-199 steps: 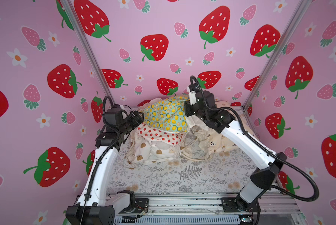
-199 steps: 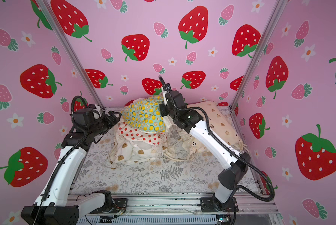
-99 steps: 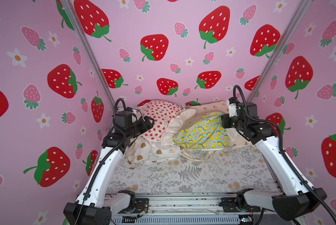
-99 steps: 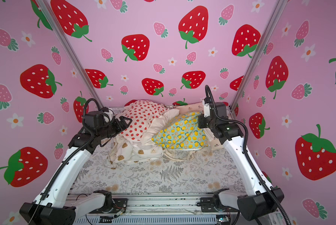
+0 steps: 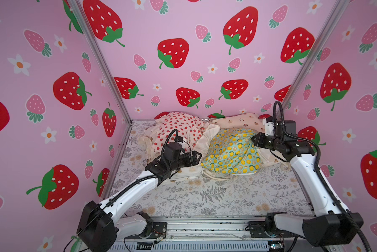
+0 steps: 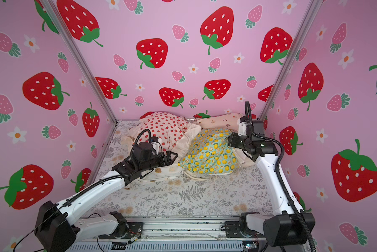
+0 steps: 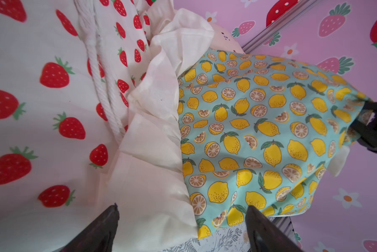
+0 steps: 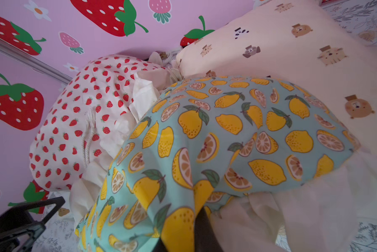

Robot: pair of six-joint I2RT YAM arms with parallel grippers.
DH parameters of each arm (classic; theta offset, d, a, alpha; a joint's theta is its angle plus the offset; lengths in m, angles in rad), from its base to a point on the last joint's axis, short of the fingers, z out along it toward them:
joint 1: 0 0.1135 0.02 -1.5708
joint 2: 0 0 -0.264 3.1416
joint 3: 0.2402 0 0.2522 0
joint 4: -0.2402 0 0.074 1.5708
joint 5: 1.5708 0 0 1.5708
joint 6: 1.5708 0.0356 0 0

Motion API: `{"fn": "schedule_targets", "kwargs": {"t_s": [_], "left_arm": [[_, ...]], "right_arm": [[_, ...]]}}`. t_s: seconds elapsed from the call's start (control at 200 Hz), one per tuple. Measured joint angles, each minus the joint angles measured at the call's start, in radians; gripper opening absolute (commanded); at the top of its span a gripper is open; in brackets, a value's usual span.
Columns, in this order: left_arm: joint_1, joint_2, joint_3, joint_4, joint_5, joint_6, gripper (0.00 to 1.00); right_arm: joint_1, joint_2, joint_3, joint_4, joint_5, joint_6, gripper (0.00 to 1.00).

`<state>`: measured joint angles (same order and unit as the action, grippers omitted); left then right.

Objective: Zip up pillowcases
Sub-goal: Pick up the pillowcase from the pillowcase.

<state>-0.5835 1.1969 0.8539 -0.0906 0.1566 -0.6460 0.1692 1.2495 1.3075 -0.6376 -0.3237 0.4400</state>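
Robot lab enclosure, strawberry-print walls (image 5: 205,54)

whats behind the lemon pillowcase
The bear pillowcase lies right behind the lemon pillowcase. Only its far part shows in both top views. Its near part is covered by the lemon one, so whether its zipper is done up cannot be seen.
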Motion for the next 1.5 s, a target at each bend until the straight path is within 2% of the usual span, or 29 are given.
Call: {"fn": "schedule_targets", "kwargs": {"t_s": [0.27,0.465,0.59,0.705,0.8,1.056,1.271,1.351,1.381,1.501], "left_arm": [[-0.005,-0.027,-0.12,0.164,0.028,0.08,1.0],[-0.025,0.058,-0.129,0.257,0.097,0.101,0.99],[-0.063,0.09,-0.129,0.286,0.114,0.106,0.94],[-0.092,0.114,-0.129,0.296,0.112,0.137,0.83],[-0.108,0.134,-0.129,0.309,0.097,0.162,0.67],[-0.121,0.216,-0.092,0.375,0.099,0.177,0.41],[-0.129,0.217,-0.043,0.369,0.127,0.172,0.09],[-0.129,0.2,0.001,0.317,0.145,0.145,0.07],[-0.132,0.192,0.021,0.299,0.15,0.135,0.01],[-0.162,0.164,0.092,0.253,0.164,0.05,0.0]], "right_arm": [[-0.002,0.0,0.021,-0.01,-0.03,0.067,0.09],[-0.002,0.0,0.033,-0.015,-0.029,0.087,0.09],[-0.005,0.0,0.033,-0.016,-0.029,0.092,0.09],[-0.008,0.0,0.033,-0.016,-0.029,0.098,0.08],[-0.009,0.0,0.033,-0.015,-0.029,0.103,0.08],[-0.011,-0.008,0.032,-0.015,-0.022,0.113,0.06],[-0.029,-0.013,0.032,-0.015,0.009,0.113,0.05],[-0.041,-0.013,0.032,-0.016,0.02,0.113,0.04],[-0.046,-0.012,0.034,-0.016,0.027,0.112,0.05],[-0.06,0.002,0.07,-0.024,0.059,0.109,0.07]]}}
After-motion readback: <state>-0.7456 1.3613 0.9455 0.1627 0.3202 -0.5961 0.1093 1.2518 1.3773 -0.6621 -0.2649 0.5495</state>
